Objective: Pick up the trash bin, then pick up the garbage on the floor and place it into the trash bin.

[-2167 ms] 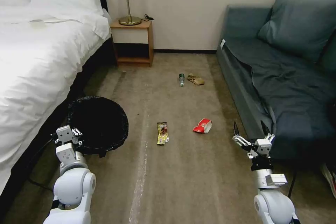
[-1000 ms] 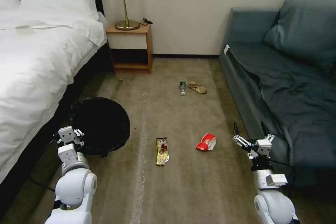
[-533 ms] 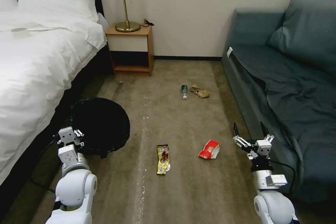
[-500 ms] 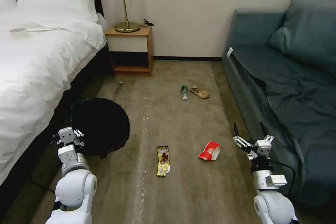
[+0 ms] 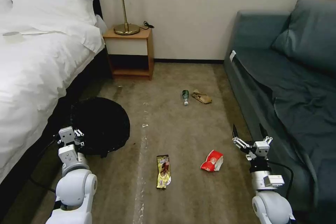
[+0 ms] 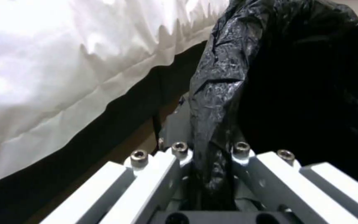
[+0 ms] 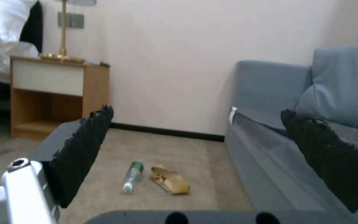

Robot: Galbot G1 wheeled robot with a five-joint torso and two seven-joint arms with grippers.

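Note:
The trash bin (image 5: pixel 99 126), lined with a crinkly black bag, hangs by the bed at my left. My left gripper (image 5: pixel 71 134) is shut on its near rim; in the left wrist view the gripper (image 6: pixel 210 151) pinches the black bag (image 6: pixel 228 77). On the carpet lies the garbage: a yellow-brown candy wrapper (image 5: pixel 163 176), a red-white snack wrapper (image 5: pixel 212 161), and farther off a small bottle (image 5: pixel 185 97) beside crumpled brown paper (image 5: pixel 202 97). My right gripper (image 5: pixel 247 133) is open, just right of the red-white wrapper. The right wrist view shows the gripper (image 7: pixel 196 113), the bottle (image 7: pixel 131 176) and the paper (image 7: pixel 171 183).
A white bed (image 5: pixel 31 70) runs along the left, a blue-grey sofa (image 5: pixel 290 87) along the right. A wooden nightstand (image 5: pixel 129 52) with a brass lamp (image 5: pixel 123 28) stands against the far wall. The carpet strip between bed and sofa is the free room.
The whole head view has shifted: the camera moved forward, so the litter lies nearer to me. Both arms keep their pose, the bin still held at the left.

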